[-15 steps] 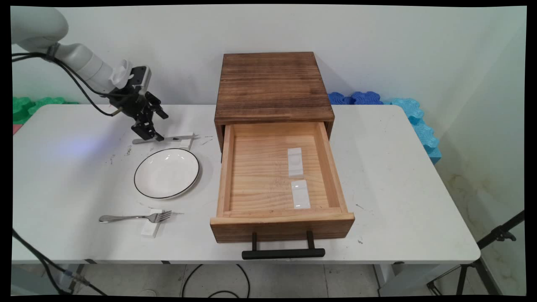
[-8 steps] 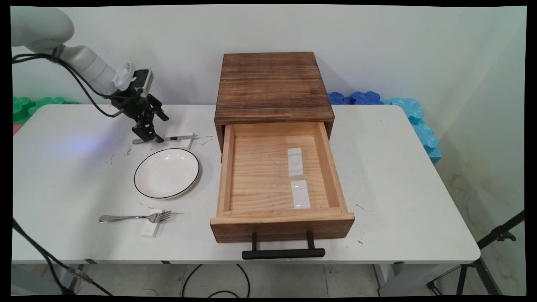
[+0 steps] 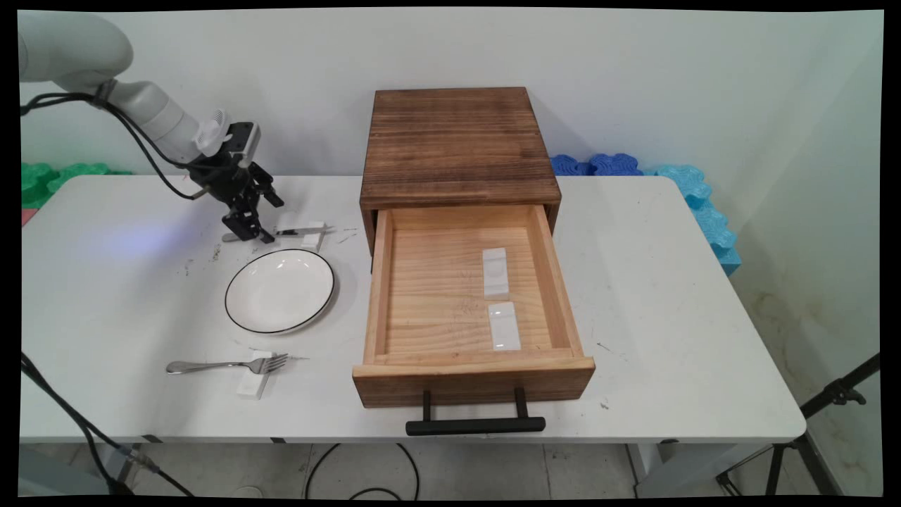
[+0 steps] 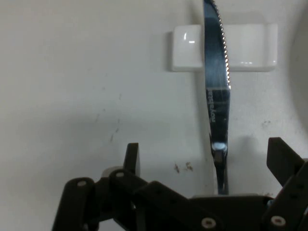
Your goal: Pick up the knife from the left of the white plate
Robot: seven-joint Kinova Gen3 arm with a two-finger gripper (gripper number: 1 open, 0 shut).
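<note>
The gripper [image 3: 246, 234] hangs low over the far left part of the white table [image 3: 669, 282], just behind the far rim of the plate. Its jaws are spread wide. In the hand view the gripper [image 4: 207, 154] has one black finger on either side of a table knife [image 4: 216, 96], and neither finger touches it. The knife lies closer to the finger on the right side of that view than to the other. The fingertips look very close to the tabletop, though I cannot tell from either view whether they rest on it.

The knife [image 3: 295, 230] lies flat. Its serrated blade crosses a small white cutlery rest [image 4: 250, 45], and its handle end reaches back under the hand. In the main view that cutlery rest [image 3: 312, 236] sits between the gripper and the wooden drawer box [image 3: 457, 141].

Just in front of the knife is a white plate [image 3: 227, 299] with a thin black rim and nothing on it. Nearer the table's front edge a fork [image 3: 225, 365] lies with its tines propped on a second white rest [image 3: 253, 384].

In the middle of the table, the box's drawer [image 3: 380, 282] is pulled fully out, its black handle [image 3: 475, 424] overhanging the front edge. Two more white rests [image 3: 495, 271] [image 3: 504, 326] lie on the drawer floor, one behind the other, towards its right side.
</note>
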